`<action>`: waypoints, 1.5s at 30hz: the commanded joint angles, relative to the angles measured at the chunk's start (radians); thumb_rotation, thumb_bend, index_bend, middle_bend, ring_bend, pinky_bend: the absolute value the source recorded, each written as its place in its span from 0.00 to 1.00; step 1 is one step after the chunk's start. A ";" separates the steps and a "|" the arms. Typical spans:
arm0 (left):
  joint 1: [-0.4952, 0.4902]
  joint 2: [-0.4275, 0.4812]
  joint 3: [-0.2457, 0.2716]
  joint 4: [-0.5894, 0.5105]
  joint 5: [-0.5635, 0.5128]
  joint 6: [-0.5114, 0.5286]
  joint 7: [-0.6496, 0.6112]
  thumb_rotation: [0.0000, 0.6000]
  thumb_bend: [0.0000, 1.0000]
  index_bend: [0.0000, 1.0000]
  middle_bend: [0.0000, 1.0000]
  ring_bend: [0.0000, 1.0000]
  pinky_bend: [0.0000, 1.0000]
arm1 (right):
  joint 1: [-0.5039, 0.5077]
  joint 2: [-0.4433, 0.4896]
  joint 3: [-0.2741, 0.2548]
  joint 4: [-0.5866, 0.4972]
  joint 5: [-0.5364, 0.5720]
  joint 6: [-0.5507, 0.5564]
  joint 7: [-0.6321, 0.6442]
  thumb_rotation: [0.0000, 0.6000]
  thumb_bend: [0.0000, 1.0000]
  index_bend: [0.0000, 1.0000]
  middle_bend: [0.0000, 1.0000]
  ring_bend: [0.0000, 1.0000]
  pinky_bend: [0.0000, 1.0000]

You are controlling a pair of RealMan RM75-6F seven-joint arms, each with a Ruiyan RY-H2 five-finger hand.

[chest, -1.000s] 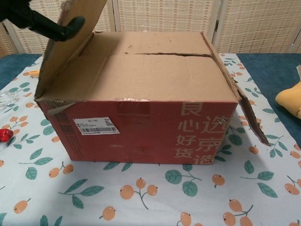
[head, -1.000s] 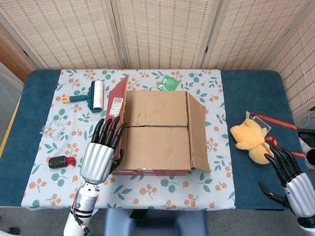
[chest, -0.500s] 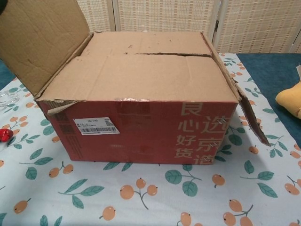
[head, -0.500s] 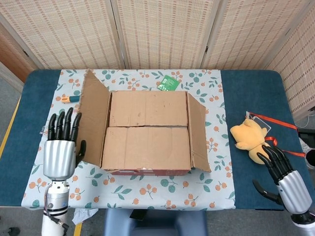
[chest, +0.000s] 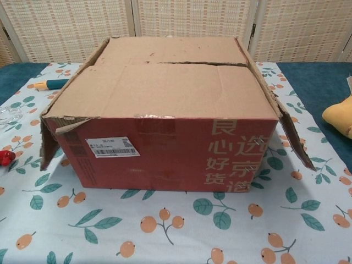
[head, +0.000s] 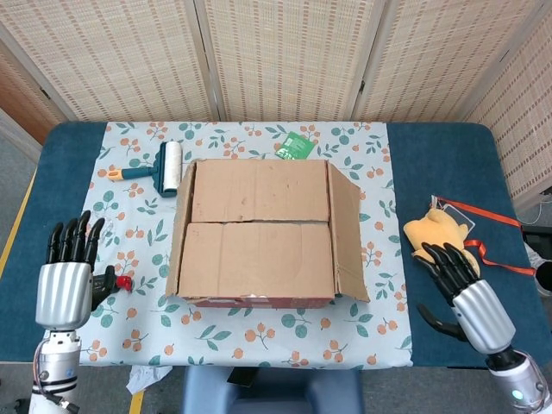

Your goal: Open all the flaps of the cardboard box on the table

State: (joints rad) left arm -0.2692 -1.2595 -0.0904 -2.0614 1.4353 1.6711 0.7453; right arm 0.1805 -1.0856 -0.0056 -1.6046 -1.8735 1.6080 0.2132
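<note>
The red cardboard box (head: 259, 233) (chest: 165, 115) stands mid-table. Its left flap (head: 179, 233) (chest: 48, 144) and right flap (head: 348, 233) (chest: 291, 135) hang down outside the walls. The far flap (head: 259, 190) and the near flap (head: 257, 259) still lie flat over the top, meeting at a seam. My left hand (head: 67, 280) hovers off the box's left side, fingers spread, holding nothing. My right hand (head: 461, 289) is at the right front, fingers apart, empty, just short of the plush toy. Neither hand shows in the chest view.
A lint roller (head: 164, 168) lies at the back left and a green packet (head: 295, 146) behind the box. A small black and red object (head: 116, 282) sits beside my left hand. A yellow plush toy (head: 435, 237) with a red strap (head: 483, 216) lies at right.
The left flap has swung from upright all the way down outside the box. My left hand let it go and drew back to the left; my right hand moved up toward the plush.
</note>
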 commanded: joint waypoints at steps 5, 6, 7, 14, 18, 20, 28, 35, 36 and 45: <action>0.092 0.059 0.102 0.092 0.050 -0.019 -0.066 1.00 0.46 0.00 0.00 0.00 0.00 | 0.218 0.203 0.088 -0.273 0.133 -0.362 -0.105 1.00 0.41 0.00 0.00 0.00 0.00; 0.097 0.064 0.097 0.117 0.048 -0.016 -0.079 1.00 0.45 0.00 0.00 0.00 0.00 | 0.247 0.219 0.104 -0.309 0.167 -0.415 -0.124 1.00 0.41 0.00 0.00 0.00 0.00; 0.100 0.065 0.094 0.135 0.048 -0.016 -0.093 1.00 0.44 0.00 0.00 0.00 0.00 | 0.268 0.229 0.115 -0.332 0.192 -0.451 -0.136 1.00 0.41 0.00 0.00 0.00 0.00; 0.135 0.056 0.044 0.234 0.016 0.029 -0.224 1.00 0.42 0.00 0.00 0.00 0.00 | 0.395 0.177 0.212 -0.390 0.379 -0.591 -0.323 1.00 0.41 0.00 0.00 0.00 0.00; 0.161 0.036 0.037 0.294 0.025 0.056 -0.293 1.00 0.42 0.00 0.00 0.00 0.00 | 0.469 0.133 0.249 -0.401 0.498 -0.661 -0.438 1.00 0.41 0.00 0.00 0.00 0.00; 0.170 0.039 0.037 0.309 0.022 0.053 -0.322 1.00 0.42 0.00 0.00 0.00 0.00 | 0.501 0.112 0.258 -0.398 0.550 -0.687 -0.493 1.00 0.41 0.00 0.00 0.00 0.00; 0.185 0.060 0.036 0.369 0.036 0.031 -0.432 1.00 0.41 0.00 0.00 0.00 0.00 | 0.618 -0.025 0.271 -0.345 0.750 -0.694 -0.714 1.00 0.41 0.00 0.00 0.00 0.00; 0.180 0.103 0.031 0.369 0.043 -0.011 -0.497 1.00 0.41 0.00 0.00 0.00 0.00 | 0.699 -0.114 0.263 -0.285 0.862 -0.682 -0.838 1.00 0.41 0.00 0.00 0.00 0.00; 0.179 0.113 0.039 0.368 0.053 -0.025 -0.515 1.00 0.41 0.00 0.00 0.00 0.00 | 0.711 -0.130 0.261 -0.270 0.872 -0.678 -0.852 1.00 0.41 0.00 0.00 0.00 0.00; 0.179 0.156 0.036 0.359 0.038 -0.073 -0.618 1.00 0.39 0.00 0.00 0.00 0.00 | 0.777 -0.222 0.253 -0.170 0.933 -0.672 -0.902 1.00 0.41 0.00 0.00 0.00 0.00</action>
State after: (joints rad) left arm -0.0897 -1.1158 -0.0503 -1.6984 1.4813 1.6124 0.1566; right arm 0.9368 -1.2811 0.2500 -1.8064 -0.9620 0.9414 -0.6779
